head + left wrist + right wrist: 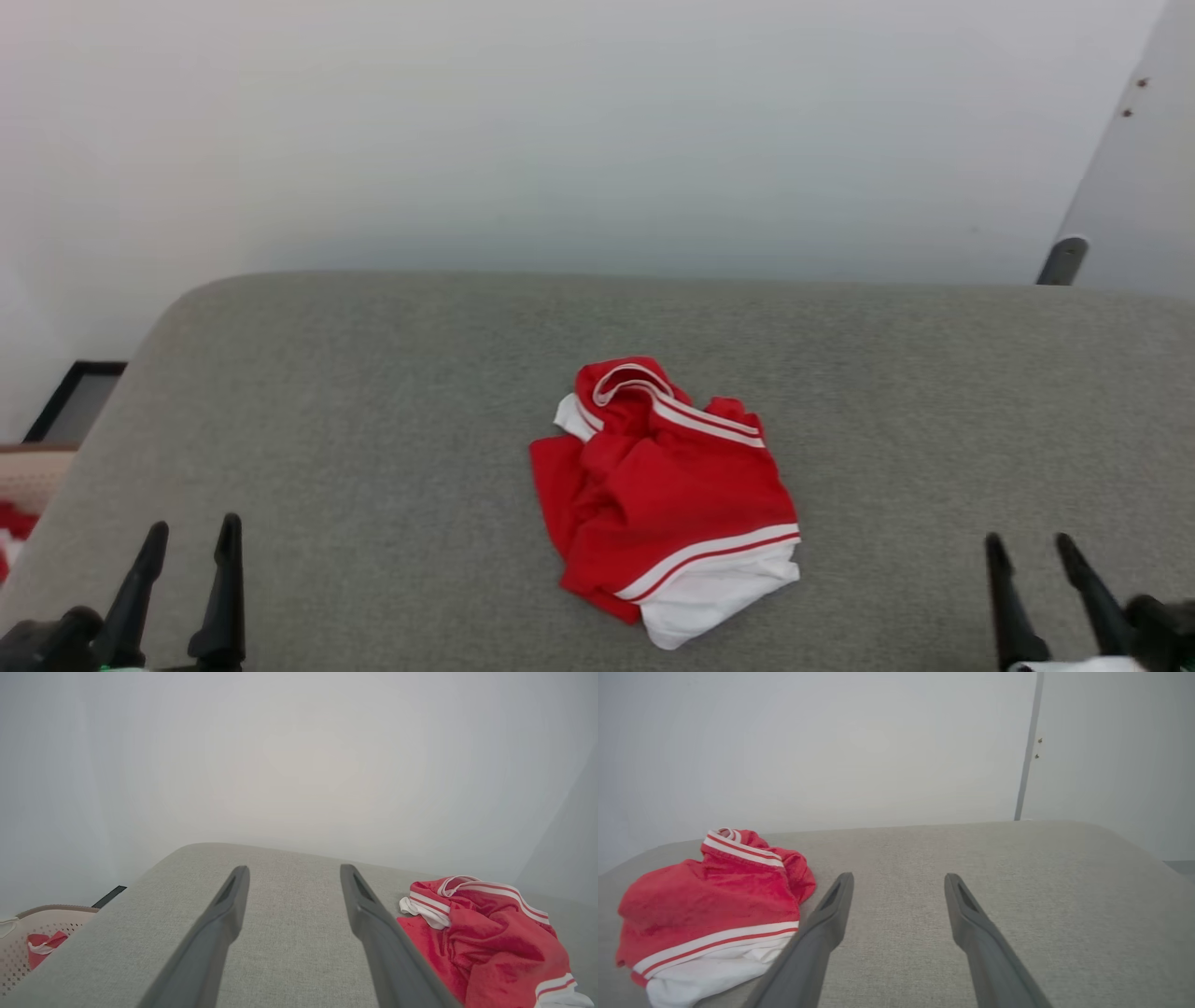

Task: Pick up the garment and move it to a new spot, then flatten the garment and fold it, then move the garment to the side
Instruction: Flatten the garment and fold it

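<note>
The garment, a red jersey with white sleeves and red-white striped trim, lies crumpled in a heap near the middle of the grey padded surface. It also appears at the right of the left wrist view as the garment and at the left of the right wrist view as the garment. My left gripper stands open at the lower left, well apart from the heap. My right gripper stands open at the lower right, also clear of it. Both hold nothing. No number print shows.
A pale perforated basket with red cloth inside sits off the surface's left edge, beside a dark frame on the floor. A white wall rises behind, with a grey panel edge at the far right.
</note>
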`<state>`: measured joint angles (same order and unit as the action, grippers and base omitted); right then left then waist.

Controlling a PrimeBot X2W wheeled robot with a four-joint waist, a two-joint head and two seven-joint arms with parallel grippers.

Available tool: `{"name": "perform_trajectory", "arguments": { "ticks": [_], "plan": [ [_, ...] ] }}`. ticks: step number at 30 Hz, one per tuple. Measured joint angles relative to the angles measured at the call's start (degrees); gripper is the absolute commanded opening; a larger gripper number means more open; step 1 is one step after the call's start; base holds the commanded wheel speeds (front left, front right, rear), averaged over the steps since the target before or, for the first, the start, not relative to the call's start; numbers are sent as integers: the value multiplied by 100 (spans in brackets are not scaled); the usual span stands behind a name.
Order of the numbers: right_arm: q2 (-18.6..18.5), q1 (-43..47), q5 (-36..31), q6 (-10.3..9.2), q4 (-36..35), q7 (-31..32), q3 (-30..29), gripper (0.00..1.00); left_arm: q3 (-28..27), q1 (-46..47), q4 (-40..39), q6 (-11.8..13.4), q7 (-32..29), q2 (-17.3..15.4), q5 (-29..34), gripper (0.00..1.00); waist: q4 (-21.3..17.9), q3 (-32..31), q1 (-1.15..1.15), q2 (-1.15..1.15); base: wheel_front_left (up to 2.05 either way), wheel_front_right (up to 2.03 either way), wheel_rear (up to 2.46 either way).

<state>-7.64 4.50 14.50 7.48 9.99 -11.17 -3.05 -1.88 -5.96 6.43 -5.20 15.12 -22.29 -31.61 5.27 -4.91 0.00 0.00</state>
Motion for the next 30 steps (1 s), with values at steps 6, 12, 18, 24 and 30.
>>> {"name": "perform_trajectory", "arguments": {
  "ticks": [6,12,18,24,30],
  "plan": [
    [-32,-168,196,0,-37,495,439,100,101,158,-32,64,-25,30,89,100,261,89,0,0,0,0,0],
    [-65,-296,369,0,-60,1195,836,100,233,282,-14,118,-48,70,158,100,566,210,0,0,0,0,0],
    [-102,-395,552,0,-49,1949,1020,100,381,460,40,90,-48,134,190,100,835,400,0,0,0,0,0],
    [-124,-514,575,0,-8,2608,1043,100,498,653,171,82,-40,240,275,100,1095,590,0,0,0,0,0],
    [-94,-669,477,0,110,3098,951,100,546,827,321,92,-22,426,356,100,1313,803,0,0,0,0,0]
  ]
}}
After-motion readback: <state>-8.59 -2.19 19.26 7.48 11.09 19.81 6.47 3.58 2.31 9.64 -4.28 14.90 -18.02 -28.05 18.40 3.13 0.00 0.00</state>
